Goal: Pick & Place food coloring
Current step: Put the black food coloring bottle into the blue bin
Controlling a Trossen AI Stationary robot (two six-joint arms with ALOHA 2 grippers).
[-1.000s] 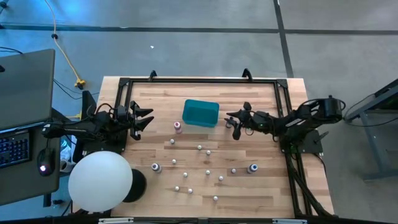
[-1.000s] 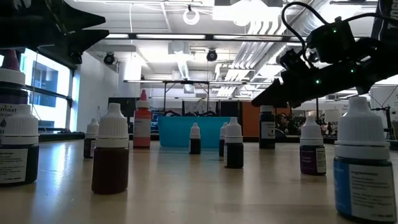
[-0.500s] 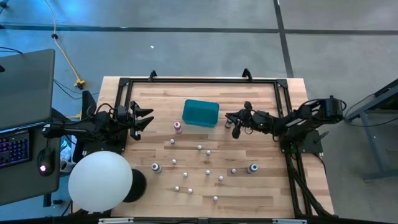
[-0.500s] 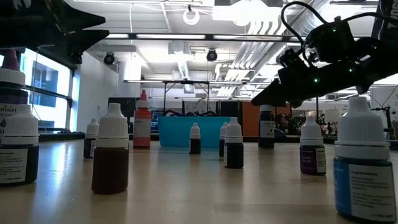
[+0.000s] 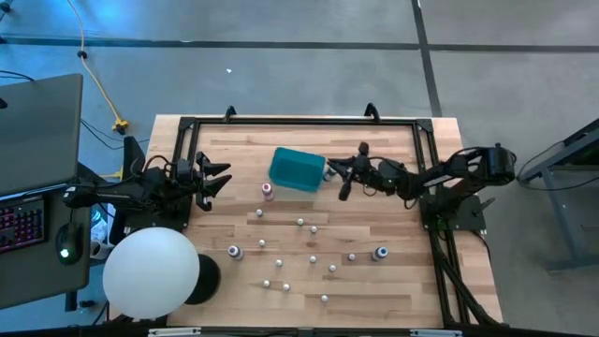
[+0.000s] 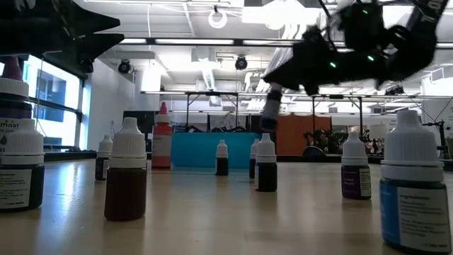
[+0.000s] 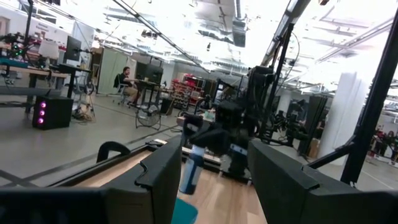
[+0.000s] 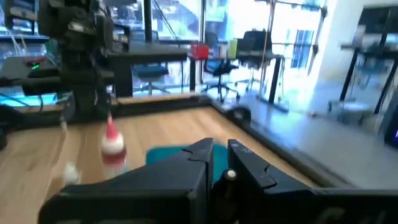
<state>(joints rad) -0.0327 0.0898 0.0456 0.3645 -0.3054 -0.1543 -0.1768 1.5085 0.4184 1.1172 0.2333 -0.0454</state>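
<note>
From above I see my right gripper (image 5: 335,174) reaching across the table (image 5: 393,281), right beside the teal box (image 5: 297,169), fingers pinched on a small bottle (image 5: 343,190) that hangs below them; the rest of the food coloring (image 5: 299,253) stands scattered over the boards nearer me, and a pink one (image 5: 268,190) sits near the box. My left gripper (image 5: 217,178) waits at the table's left edge with its fingers spread, holding nothing. At table height the held bottle (image 6: 270,110) is tilted and lifted clear of the wood, above the upright bottles (image 6: 267,164) and in front of the box (image 6: 212,149). From the left wrist I see that bottle (image 7: 191,168) dangling from the far arm. From the right wrist I see the pink bottle (image 8: 113,148) and the box (image 8: 171,153) past closed fingers (image 8: 200,151)
</note>
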